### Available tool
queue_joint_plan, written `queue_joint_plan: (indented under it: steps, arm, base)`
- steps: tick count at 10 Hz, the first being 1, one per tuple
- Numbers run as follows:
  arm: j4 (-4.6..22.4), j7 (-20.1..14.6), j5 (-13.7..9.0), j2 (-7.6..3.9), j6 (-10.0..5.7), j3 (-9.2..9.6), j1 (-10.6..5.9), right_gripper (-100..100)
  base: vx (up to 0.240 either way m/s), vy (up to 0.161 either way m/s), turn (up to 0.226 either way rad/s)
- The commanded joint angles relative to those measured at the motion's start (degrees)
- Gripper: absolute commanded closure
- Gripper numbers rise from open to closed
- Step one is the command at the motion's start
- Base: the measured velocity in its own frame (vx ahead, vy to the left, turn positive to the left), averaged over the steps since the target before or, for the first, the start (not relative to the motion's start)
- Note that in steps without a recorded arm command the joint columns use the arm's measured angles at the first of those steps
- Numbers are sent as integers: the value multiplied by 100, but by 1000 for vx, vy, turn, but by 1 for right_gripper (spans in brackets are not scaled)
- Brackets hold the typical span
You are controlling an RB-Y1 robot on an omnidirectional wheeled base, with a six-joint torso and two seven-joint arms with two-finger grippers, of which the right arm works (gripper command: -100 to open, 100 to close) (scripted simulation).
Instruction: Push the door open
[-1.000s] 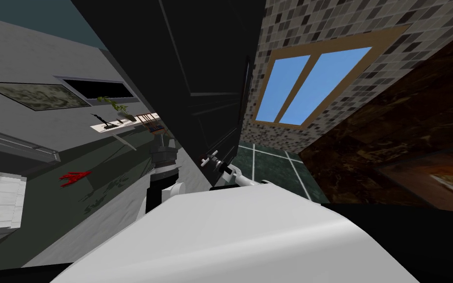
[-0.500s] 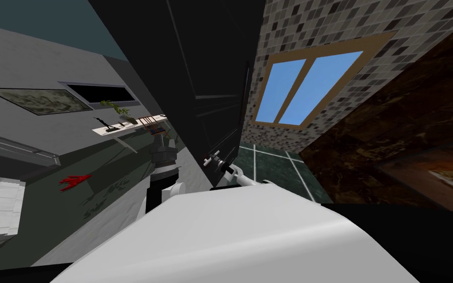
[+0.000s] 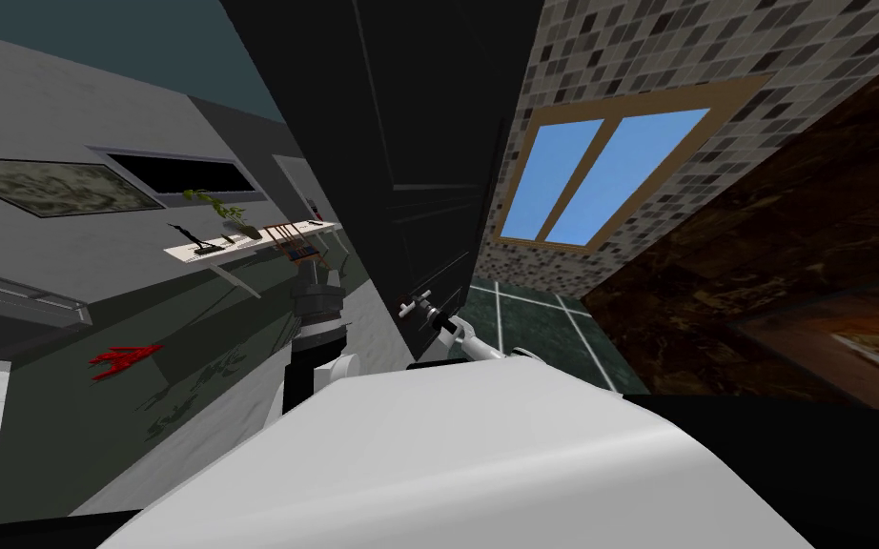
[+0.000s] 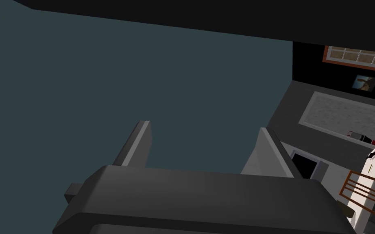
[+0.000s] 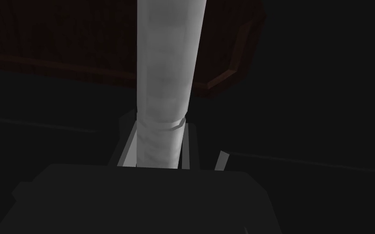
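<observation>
Your right gripper [image 5: 158, 146] pinches the pale handle [image 5: 164, 61] so the push carries into the dark door [image 3: 428, 172]; left gripper [image 4: 203, 126] hangs spare, fingers wide.

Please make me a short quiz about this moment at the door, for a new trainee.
1. True or false: the right tool is shut on the handle of the door.
2. The left tool is: A) open, B) shut on a cup, C) shut on the handle.
3. Fill in: beyond the door, the tiled wall holds a ___ with a tan frame.
Key: 1 true; 2 A; 3 window.
</observation>
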Motion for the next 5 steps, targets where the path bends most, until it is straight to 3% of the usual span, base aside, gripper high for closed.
queue_joint_plan:
  steps: [1, 3, 5]
  arm:
    - [91, 47, -17, -82, -62, -189, -8, 100]
    - [91, 47, -17, -82, -62, -189, -8, 100]
    - [133, 101, -33, -109, -69, -369, -14, 100]
  base:
    - [62, 183, -39]
    - [30, 90, -24]
    - [56, 125, -59]
